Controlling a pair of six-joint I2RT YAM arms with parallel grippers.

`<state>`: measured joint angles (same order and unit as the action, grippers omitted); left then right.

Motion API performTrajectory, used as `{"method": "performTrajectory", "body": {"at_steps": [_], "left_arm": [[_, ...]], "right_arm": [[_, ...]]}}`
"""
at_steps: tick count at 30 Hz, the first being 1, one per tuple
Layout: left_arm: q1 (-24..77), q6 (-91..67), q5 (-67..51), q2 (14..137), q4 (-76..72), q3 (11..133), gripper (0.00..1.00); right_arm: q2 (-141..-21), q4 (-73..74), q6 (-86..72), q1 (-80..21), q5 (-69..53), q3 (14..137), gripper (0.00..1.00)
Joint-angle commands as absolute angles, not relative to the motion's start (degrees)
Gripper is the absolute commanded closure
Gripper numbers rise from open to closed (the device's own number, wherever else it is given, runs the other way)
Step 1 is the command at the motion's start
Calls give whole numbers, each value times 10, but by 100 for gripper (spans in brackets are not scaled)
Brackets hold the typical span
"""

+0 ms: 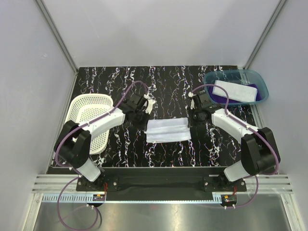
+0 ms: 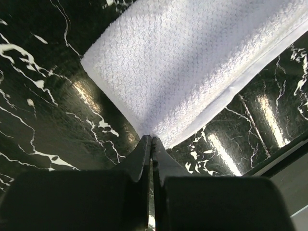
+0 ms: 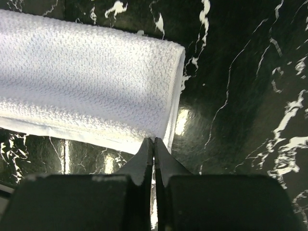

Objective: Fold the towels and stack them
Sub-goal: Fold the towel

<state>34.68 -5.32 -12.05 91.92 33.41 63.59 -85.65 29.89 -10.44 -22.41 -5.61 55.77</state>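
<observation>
Top view: a glossy black marble-patterned tabletop with white veins sits in a booth of plain pale grey walls with slanted aluminium corner posts. A folded pale blue-white towel is partly lifted at the table's centre. The left gripper is at its left end and the right gripper at its right end. A white perforated plastic basket stands at the left edge. At the back right, a translucent teal plastic bin holds a second folded pale towel on top of a deep purple towel.

Left wrist view: the left gripper has its jaws pressed together, with their tips at a corner of the pale towel. The cloth is pinched between them. Ceiling light glints on the tabletop.

Right wrist view: the right gripper is likewise fully closed, its tips touching the edge of the towel above the shiny tabletop.
</observation>
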Motion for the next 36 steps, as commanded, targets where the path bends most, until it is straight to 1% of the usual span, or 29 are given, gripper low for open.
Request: {"method": "performTrajectory", "body": {"at_steps": [1, 2, 3, 5, 7, 8, 9, 10, 11, 12, 13, 15, 17, 20, 24, 27, 28, 31, 36], "left_arm": [[360, -76, -96, 907, 354, 625, 98], [374, -79, -85, 911, 363, 626, 94], [381, -82, -80, 915, 371, 626, 91], [393, -82, -56, 922, 393, 621, 88], [397, -87, -34, 915, 403, 614, 83], [399, -90, -25, 900, 402, 610, 80], [400, -102, -24, 893, 400, 610, 77], [400, -109, -23, 886, 396, 610, 70], [400, -113, -37, 870, 393, 612, 68], [400, -120, -50, 862, 382, 613, 64], [400, -124, -80, 855, 373, 609, 64], [400, -141, -93, 843, 351, 600, 62], [399, -148, -107, 848, 323, 600, 63], [400, -183, -127, 868, 280, 593, 66], [400, -240, -101, 889, 249, 559, 66], [400, -258, -84, 897, 226, 516, 67], [400, -260, -77, 896, 223, 499, 67], [399, -265, -64, 896, 235, 496, 67], [400, -259, -30, 871, 322, 565, 66]], "right_arm": [[-838, 304, -140, -233, -44, 543, 96], [-839, 303, -145, -234, -39, 538, 92], [-841, 307, -150, -236, -35, 536, 90], [-835, 327, -162, -239, -26, 537, 89], [-822, 337, -170, -239, -11, 536, 84], [-808, 344, -173, -240, -10, 540, 72], [-802, 349, -177, -239, -9, 543, 68], [-797, 357, -184, -239, -13, 548, 66], [-788, 359, -185, -239, -20, 555, 61], [-785, 359, -193, -239, -32, 558, 60], [-782, 355, -197, -238, -37, 559, 60], [-780, 344, -204, -240, -53, 557, 63], [-782, 315, -213, -240, -71, 547, 65], [-798, 271, -218, -240, -106, 532, 65], [-829, 232, -223, -240, -114, 507, 66], [-846, 222, -234, -240, -89, 483, 71], [-851, 220, -235, -240, -85, 478, 73], [-865, 228, -233, -240, -65, 476, 74], [-855, 264, -229, -240, -57, 511, 75]]}}
